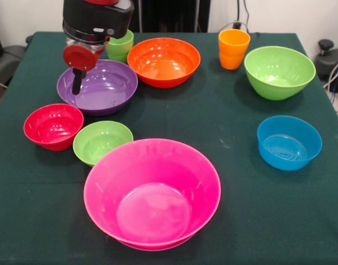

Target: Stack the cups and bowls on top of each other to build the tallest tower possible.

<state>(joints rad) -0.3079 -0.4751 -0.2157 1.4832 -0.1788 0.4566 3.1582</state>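
My gripper [78, 87] hangs at the far left, over the left rim of a wide purple bowl [103, 88]. A huge pink bowl [152, 193] sits empty at the front centre. Left of it are a small red bowl [53, 126] and a small lime green bowl [101, 142]. At the back lies a large orange bowl [164, 61], with a large lime green bowl [279, 72] to its right. A small blue bowl [289, 142] rests at the right. The orange cup [233, 48] stands upright at the back. The light green cup [120, 47] is partly hidden behind the gripper. Every piece stands singly; no tower is in view.
A dark green cloth [230, 127] covers the table. Cables and dark equipment [329, 55] sit beyond the table's right edge.
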